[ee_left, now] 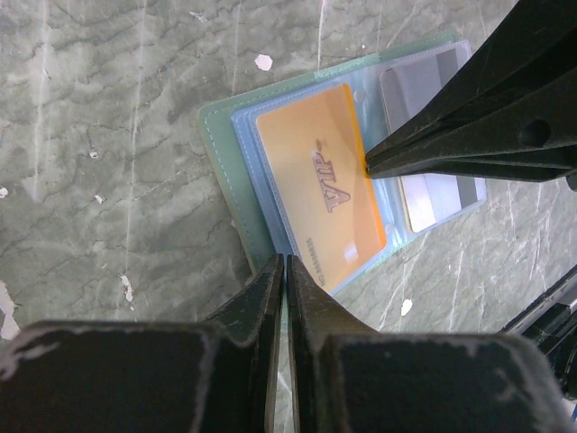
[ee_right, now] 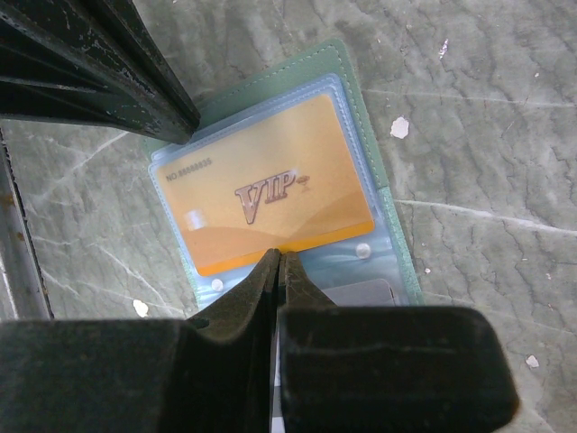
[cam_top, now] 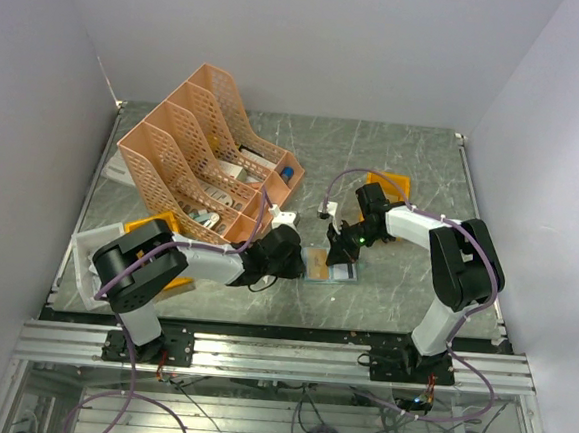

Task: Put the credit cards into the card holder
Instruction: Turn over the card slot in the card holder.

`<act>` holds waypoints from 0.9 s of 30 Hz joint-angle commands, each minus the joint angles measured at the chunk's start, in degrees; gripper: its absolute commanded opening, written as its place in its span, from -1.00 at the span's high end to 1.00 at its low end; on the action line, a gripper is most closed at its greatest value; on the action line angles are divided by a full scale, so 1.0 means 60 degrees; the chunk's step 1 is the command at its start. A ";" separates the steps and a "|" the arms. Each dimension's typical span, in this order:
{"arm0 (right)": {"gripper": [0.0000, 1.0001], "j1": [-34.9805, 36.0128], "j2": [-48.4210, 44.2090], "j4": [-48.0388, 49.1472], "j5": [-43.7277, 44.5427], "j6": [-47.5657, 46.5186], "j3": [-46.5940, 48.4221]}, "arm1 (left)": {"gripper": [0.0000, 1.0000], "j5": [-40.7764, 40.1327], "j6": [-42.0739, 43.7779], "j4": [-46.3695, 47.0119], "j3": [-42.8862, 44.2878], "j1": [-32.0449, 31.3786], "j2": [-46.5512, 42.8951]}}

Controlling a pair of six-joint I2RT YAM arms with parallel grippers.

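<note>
The card holder (cam_top: 331, 267) lies open on the grey-green marble table, its green cover edge (ee_left: 221, 153) (ee_right: 389, 212) showing round clear sleeves. An orange VIP credit card (ee_left: 320, 180) (ee_right: 261, 189) sits in one sleeve, and a grey card (ee_left: 433, 135) (ee_right: 361, 293) in the neighbouring one. My left gripper (ee_left: 285, 262) (cam_top: 304, 263) is shut at the holder's left edge. My right gripper (ee_right: 279, 254) (cam_top: 342, 251) is shut and pinches the orange card's long edge. Its fingers (ee_left: 469, 135) reach in from the right in the left wrist view.
A peach lattice file rack (cam_top: 209, 155) stands at the back left, close to my left arm. An orange-yellow bin (cam_top: 390, 184) sits behind my right arm. A small white object (cam_top: 284, 217) lies by the rack's front corner. White specks dot the table.
</note>
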 commanded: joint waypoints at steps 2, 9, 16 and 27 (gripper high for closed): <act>1.00 0.0051 0.0263 -0.0002 0.0265 -0.0079 0.0040 | 0.69 0.0084 0.0051 0.0142 0.0258 0.0073 0.0175; 1.00 0.0049 0.0264 0.0011 0.0243 -0.0085 0.0035 | 0.71 0.0015 0.0018 -0.0095 0.0335 0.0073 0.0223; 1.00 0.0064 0.0251 -0.0005 0.0233 -0.0086 0.0031 | 0.71 0.0206 0.0086 -0.0032 0.0482 0.0073 0.0358; 1.00 0.0064 0.0193 -0.0009 0.0197 -0.0086 0.0032 | 0.72 0.0455 0.0376 -0.0435 0.0908 0.0057 0.0387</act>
